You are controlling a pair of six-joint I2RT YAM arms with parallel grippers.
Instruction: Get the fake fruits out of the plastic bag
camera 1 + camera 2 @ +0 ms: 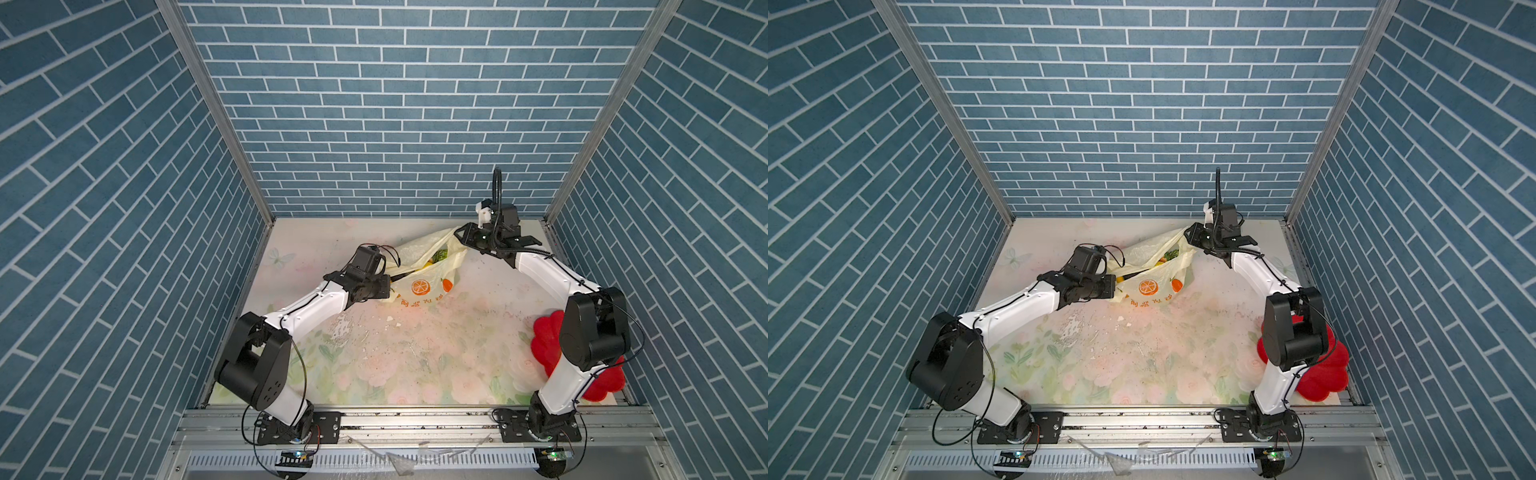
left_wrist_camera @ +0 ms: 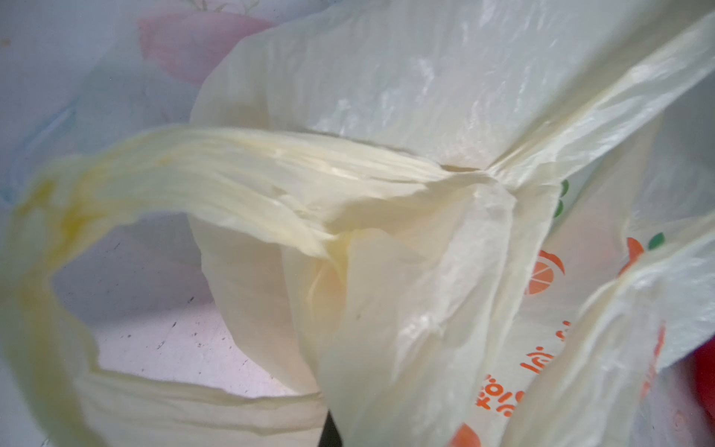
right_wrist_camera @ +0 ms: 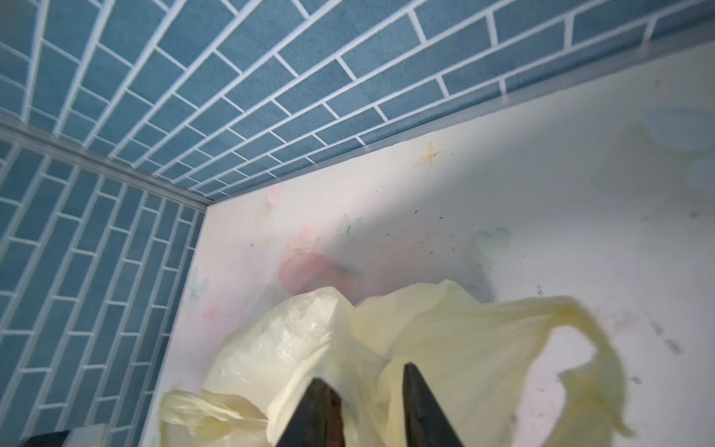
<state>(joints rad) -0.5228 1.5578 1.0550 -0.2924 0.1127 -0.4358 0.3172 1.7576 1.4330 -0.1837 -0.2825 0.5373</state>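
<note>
We note the table (image 1: 415, 357) first. A pale floral cover lies over it inside the blue brick-pattern enclosure.

We find the plastic bag (image 1: 428, 286) (image 1: 1150, 286) on the rear half of the table, between the two grippers. It lies on its side with the orange-slice print and red writing facing the camera. Its mouth faces the back wall and gapes upward. One loop handle (image 3: 580, 313) hangs loose in the right wrist view.

We see the red flower-shaped plate (image 1: 544, 345) at the front right edge of the table, well apart from the bag. The right arm covers part of it.

We place the left gripper (image 1: 390, 289) at the bag's left rim. Its jaws are pressed together on the bag film. In the left wrist view the film drapes over the one dark fingertip (image 2: 330, 427) in view.

We place the right gripper (image 3: 371, 406) at the bag's raised rear corner. Its jaws are spread, and bag film shows in the gap between them. We cannot tell whether the film touches either finger.

We see the fake fruits (image 1: 438, 257) (image 1: 1169, 255) inside the bag. Green and yellow pieces show through the mouth in both top views.
</note>
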